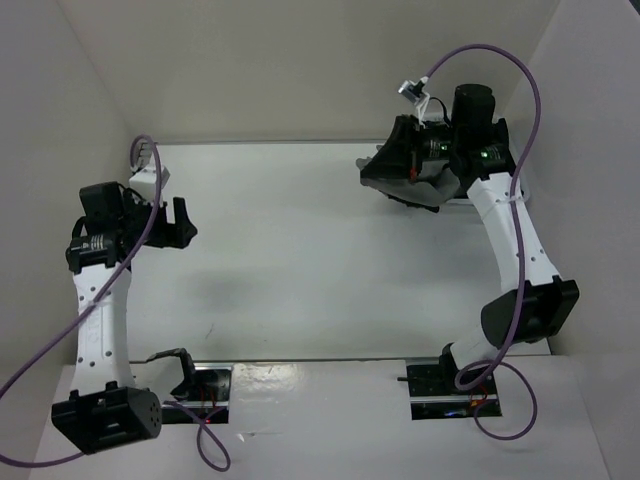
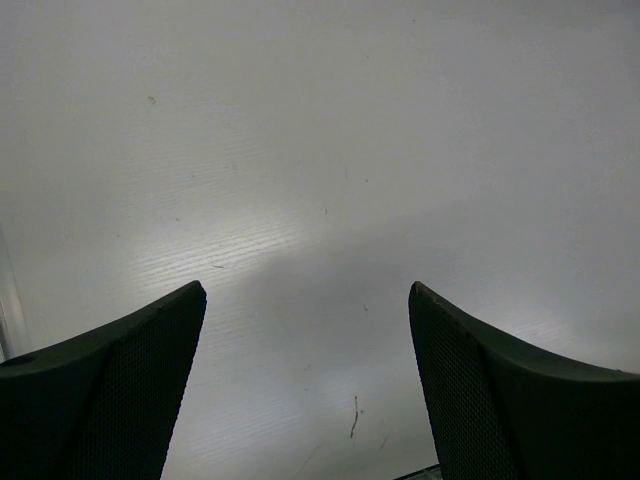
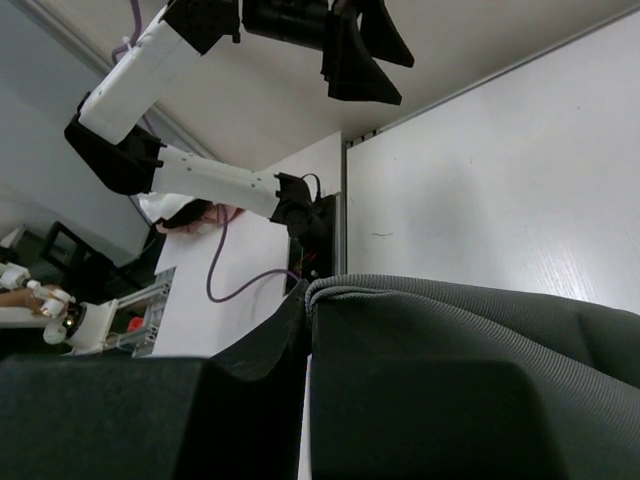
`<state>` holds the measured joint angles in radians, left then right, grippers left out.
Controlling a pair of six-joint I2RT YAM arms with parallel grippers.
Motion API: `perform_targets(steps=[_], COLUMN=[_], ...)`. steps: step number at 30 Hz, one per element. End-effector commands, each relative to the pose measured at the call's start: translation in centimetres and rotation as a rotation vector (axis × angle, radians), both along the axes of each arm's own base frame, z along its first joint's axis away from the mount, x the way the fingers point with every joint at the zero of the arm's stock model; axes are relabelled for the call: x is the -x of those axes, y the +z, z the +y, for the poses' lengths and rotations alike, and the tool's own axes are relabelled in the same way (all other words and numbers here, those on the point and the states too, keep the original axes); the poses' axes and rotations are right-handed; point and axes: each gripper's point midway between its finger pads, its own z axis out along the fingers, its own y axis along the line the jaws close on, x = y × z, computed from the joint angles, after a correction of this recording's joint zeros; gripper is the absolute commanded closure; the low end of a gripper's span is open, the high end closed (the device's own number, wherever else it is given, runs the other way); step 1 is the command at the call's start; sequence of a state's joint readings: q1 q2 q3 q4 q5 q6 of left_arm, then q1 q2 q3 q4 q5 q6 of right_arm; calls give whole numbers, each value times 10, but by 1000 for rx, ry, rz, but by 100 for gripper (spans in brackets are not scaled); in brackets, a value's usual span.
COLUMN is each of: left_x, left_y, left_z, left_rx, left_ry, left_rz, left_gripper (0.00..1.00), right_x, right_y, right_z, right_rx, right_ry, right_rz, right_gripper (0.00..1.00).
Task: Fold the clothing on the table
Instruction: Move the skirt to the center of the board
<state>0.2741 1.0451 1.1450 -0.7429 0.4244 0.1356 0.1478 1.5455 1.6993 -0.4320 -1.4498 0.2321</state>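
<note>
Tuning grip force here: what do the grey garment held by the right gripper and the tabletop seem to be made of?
The clothing: soft matte grey fabric, likely woven or knit; fine parallel ribs and limp folds show it. The table: smooth white board, perhaps laminate or painted; it has a faint sheen and small scuffs.

My table is a smooth white rectangle with a dull sheen; a thin metal rail runs along its far edge; my left base and right base sit at its near edge, well apart. Below my left wrist the surface shows fine parallel streaks, a few specks and a short dark scratch; a faint scuff marks the near left part. The grey clothing is bunched over the far right corner; whether its lowest fold touches the surface I cannot tell.
</note>
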Motion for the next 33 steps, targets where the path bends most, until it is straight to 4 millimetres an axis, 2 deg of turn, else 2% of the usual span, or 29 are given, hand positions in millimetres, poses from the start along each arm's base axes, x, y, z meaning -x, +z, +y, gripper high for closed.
perform_targets(steps=[1,3,4,5,7,8,10,11,12,13,15,16,18,19,20,21,22,23,26,30,32,33], left_x=[15,24,27,29,34,37,39,43,46,50,56,60,64,68,69,71,74,77,80,79,76,74], left_y=[-4,-4,-4,-4,5,14,25,35,34,43,50,59,63,66,63,65,63,71,73,75,69,73], left_z=[-5,-7,-8,-7,-7,-8,-9,-10,-10,-12,-9,-8,0,2,4,5,4,3,-1,-2,-1,-1], left_rx=[-12,-16,-18,-25,-35,-46,-40,-53,-51,-55,-81,-102,-134,-138,-144,-150,-141,-137,-116,-116,-115,-118], left_ry=[-16,-16,-16,-9,4,4,18,18,31,36,57,72,118,138,151,161,165,169,170,161,161,161], left_rz=[-11,-24,-30,-32,-71,-109,-156,-203,-207,-259,-308,-360,-388,-410,-409,-416,-411,-434,-444,-464,-457,-475], left_gripper=[12,12,12,12,12,12,12,12,12,12,12,12,12,12,12,12,12,12,12,12,12,12], right_x=[40,46,62,67,91,92,105,106,101,99,84,59,37,24,20,18,18,21,27,32,30,28], right_y=[29,18,21,11,11,-3,-5,-17,-17,-10,-18,-9,-17,-14,-14,-27,-26,-28,-37,-66,-81,-83], right_z=[-5,-6,-8,-9,-14,-14,-16,-16,-23,-29,-40,-54,-73,-97,-109,-119,-138,-144,-168,-188,-197,-197], right_rx=[-31,-28,-39,-43,-53,-51,-47,-42,-41,-43,-18,35,146,207,236,270,300,313,376,462,507,507], right_ry=[52,53,91,113,180,180,181,165,115,35,-120,-344,-564,-756,-833,-891,-1003,-1041,-1175,-1274,-1308,-1308], right_rz=[-144,-146,-156,-137,-137,-106,-151,-115,-122,-157,-175,-255,-325,-363,-370,-334,-344,-344,-306,-252,-248,-248], right_gripper=[100,100,100,100,100,100,100,100,100,100,100,100,100,100,100,100,100,100,100,100,100,100])
